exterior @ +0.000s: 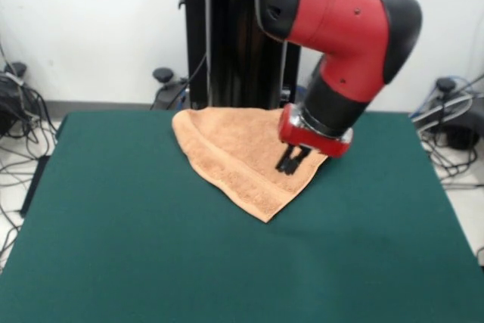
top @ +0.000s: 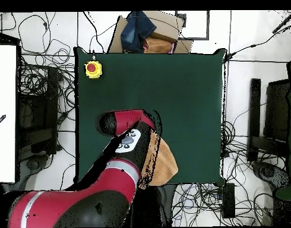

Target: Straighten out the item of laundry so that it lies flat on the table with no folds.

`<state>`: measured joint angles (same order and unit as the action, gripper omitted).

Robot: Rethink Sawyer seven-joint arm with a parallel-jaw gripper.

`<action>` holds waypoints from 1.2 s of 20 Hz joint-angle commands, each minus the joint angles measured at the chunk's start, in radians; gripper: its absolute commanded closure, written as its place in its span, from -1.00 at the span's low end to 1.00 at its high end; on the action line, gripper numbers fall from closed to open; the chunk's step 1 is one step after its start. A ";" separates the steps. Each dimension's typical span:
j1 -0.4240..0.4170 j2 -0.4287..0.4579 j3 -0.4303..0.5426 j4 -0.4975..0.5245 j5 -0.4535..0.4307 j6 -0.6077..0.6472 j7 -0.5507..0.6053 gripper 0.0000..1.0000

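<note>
Towel [exterior: 238, 153] sits bunched and folded over on itself at the robot's edge of the green surface [exterior: 151, 262], so I judge the task far from done: nothing of it lies as a flat rectangle yet. From the front camera I see it as a rough wedge, broad along the edge of the surface and tapering to a point out toward the middle.

My jaws [exterior: 292, 160] are down on or just over the cloth, at one side edge of the wedge and partway along it. The dark fingers look drawn close together, but I cannot tell from here whether they are clenched on a pinch of terry or merely touching it, and the overhead camera hides them under the arm.

What the next move turns on, as I read it: nearly all of the towel lies to one side of the jaws, toward the rounded folded lobe, with the wedge's long axis running past the jaws from the edge of the surface to the tip. The tip lies just beyond the jaws, toward the open green. Dragging outward along that axis should give the folded layer room to open.

A yellow box with a red button [top: 93, 69] sits well away from the jaws, near a far corner.
</note>
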<state>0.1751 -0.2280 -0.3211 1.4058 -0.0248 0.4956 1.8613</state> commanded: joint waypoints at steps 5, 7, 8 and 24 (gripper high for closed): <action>0.038 0.003 0.121 0.128 0.004 -0.031 0.146 1.00; 0.034 -0.003 0.122 0.141 0.005 -0.038 0.146 1.00; 0.031 -0.007 0.122 0.150 0.004 -0.045 0.147 1.00; 0.036 -0.043 0.120 0.249 0.026 -0.125 0.180 1.00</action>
<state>0.2021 -0.2739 -0.3035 1.5761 -0.0244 0.4148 1.8613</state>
